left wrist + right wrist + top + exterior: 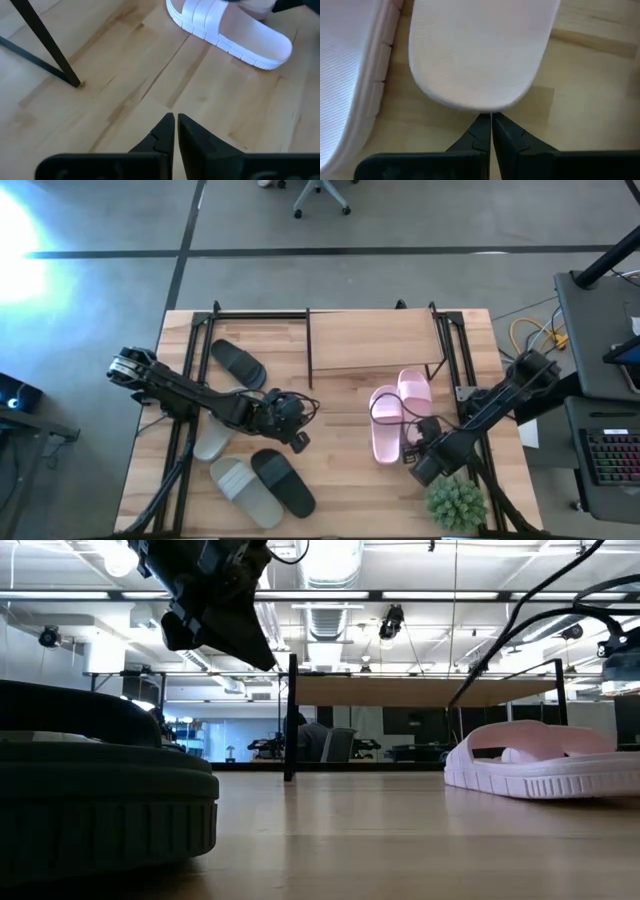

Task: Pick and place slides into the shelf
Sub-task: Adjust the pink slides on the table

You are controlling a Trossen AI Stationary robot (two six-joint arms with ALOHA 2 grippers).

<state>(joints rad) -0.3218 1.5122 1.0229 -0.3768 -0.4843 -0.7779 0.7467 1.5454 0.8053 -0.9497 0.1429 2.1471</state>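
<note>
Tabletop (pixel 340 510) is light wood w/ black frame rails at both sides. The shelf (pixel 372 340) sits at the far edge, centre-right, its board bare.

Left arm (pixel 190 392) comes in from the left edge, stretched low & diagonal toward the middle; left gripper (pixel 292 432) hangs above bare wood near the centre, wrist tipped down, fingers (pixel 165 132) pressed almost together w/ nothing between them. In the low view it hangs clear above the tabletop.

Right arm (pixel 500 402) reaches in from the right edge, elbow bent, forearm angling toward the near side; right gripper (pixel 412 452) is at the near ends of the pink slides (pixel 388 420), fingers (pixel 481 131) narrow, nearly touching, tips just at the rounded end of one pink sole, not clamped on it.

Pink pair lies side by side right of centre, just in front of the shelf. One black slide (pixel 238 362) lies far-left; another black slide (pixel 282 480) & a grey slide (pixel 244 490) lie near-left, touching. The second grey slide (pixel 212 442) is partly under the left arm.

Small green plant (pixel 456 504) at near-right corner.
</note>
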